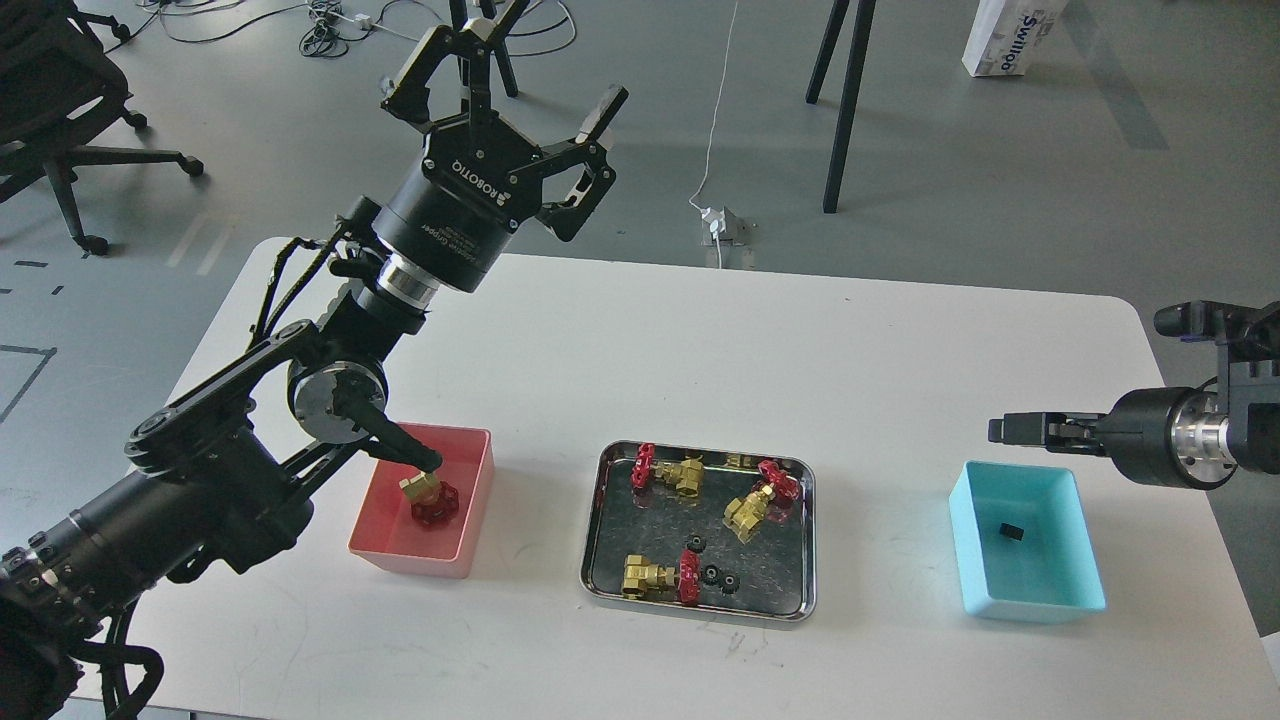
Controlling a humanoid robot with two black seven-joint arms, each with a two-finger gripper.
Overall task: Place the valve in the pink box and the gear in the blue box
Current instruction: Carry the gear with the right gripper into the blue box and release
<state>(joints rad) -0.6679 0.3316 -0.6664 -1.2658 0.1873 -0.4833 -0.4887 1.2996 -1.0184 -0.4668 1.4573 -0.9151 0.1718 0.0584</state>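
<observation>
Both grippers empty: left gripper (520, 75) spread wide; right gripper (1000, 429) state unclear.

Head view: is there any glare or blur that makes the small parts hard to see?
Head view: the metal tray mirrors the light, so the black gears nearly vanish against its dark bottom; the table is evenly lit with soft shadows; the picture is sharp, and the right gripper looks dark.
</observation>
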